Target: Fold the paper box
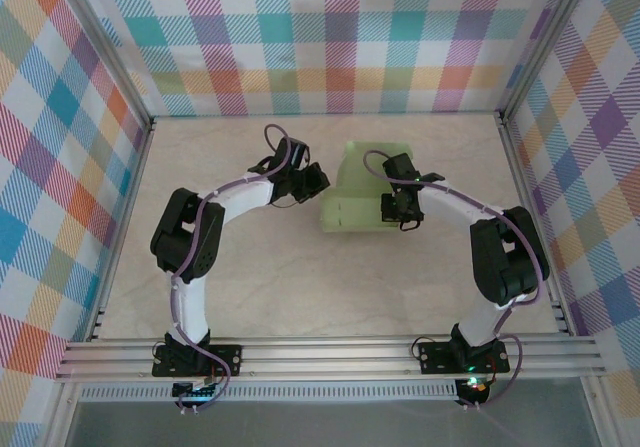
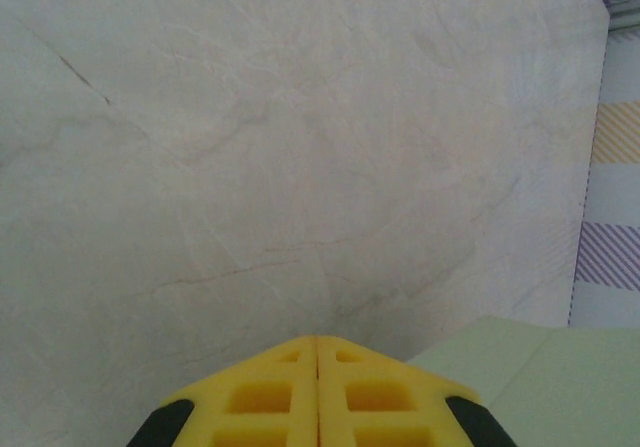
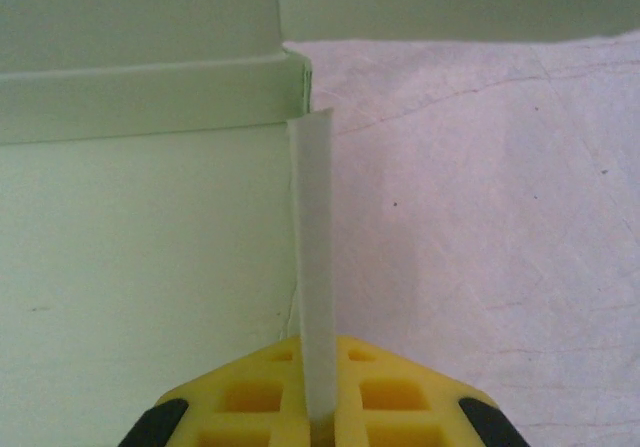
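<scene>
Pale light-green thin-card paper box [image 1: 365, 197]: lying on the pale marble-patterned bench [image 1: 250, 287], open and not yet closed into a box shape.

Base panel flat on the bench. One low wall along the box's far edge standing up, as seen from the right wrist. Narrow side flap [image 3: 312, 257] at the box's right edge raised upright.

Judged partly folded, somewhere between early and middle stage. Other walls and any lid or tuck-in apparently left to raise and lock, though not every side can be checked.

Right fingers [image 3: 270, 387]: at the box's right edge, clamped on the upright side flap.

Left fingers [image 2: 295, 372]: pressed together on nothing, just off the box's left edge. Corner of card beside them; contact with it cannot be told.
</scene>
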Controlling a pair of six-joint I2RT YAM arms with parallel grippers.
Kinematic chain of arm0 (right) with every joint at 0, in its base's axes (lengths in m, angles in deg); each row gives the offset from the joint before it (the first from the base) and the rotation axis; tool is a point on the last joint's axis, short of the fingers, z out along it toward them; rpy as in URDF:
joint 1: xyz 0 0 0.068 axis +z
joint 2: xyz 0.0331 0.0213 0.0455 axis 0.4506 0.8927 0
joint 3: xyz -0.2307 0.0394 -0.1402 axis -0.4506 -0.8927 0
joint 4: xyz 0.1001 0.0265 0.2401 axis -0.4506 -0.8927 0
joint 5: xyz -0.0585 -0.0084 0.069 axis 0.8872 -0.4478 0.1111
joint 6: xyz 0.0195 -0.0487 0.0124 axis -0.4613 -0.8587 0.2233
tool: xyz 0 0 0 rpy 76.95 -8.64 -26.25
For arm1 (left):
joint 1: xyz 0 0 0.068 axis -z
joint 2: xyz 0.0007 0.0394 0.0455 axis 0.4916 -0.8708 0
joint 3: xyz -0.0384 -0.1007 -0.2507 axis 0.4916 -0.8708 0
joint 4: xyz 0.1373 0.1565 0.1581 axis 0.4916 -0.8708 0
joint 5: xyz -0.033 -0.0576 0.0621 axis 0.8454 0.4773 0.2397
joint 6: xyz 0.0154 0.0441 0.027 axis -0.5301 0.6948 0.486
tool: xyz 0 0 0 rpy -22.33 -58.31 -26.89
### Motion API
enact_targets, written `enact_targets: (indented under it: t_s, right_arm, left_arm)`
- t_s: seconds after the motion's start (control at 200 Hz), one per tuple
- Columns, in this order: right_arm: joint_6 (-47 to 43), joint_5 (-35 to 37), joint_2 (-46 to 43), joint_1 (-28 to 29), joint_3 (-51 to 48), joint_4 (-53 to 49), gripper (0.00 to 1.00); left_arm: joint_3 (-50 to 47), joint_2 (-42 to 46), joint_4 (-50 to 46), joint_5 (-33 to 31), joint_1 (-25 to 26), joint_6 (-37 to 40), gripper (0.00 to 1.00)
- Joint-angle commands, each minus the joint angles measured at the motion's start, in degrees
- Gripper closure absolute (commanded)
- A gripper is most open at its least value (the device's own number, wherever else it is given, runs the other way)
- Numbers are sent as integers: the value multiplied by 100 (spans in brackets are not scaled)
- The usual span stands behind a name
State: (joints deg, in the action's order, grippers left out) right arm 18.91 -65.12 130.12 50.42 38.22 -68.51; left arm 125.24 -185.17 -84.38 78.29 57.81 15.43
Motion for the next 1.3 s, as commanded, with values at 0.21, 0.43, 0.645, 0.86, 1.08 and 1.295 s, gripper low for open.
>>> enact_targets:
  t_s: [0.21,0.43,0.645,0.86,1.08,1.295]
  right_arm:
    - [443,226,-13,-17,203,70,100]
    - [411,198,-88,-35,132,116,100]
    - [500,243,-93,-35,83,148,100]
    - [513,236,-84,-42,132,125,100]
    - [547,71,-192,-36,19,222,100]
    - [599,-37,-303,-38,-95,263,100]
  left_arm:
    - [-107,545,-675,-27,135,510,87]
    - [51,635,-983,317,11,1062,80]
    - [-186,1208,-690,-347,-130,378,57]
    - [-19,985,-579,-435,127,-1255,62]
    - [288,519,-562,-964,122,-1760,77]
    - [693,-88,-353,-708,117,-2217,77]
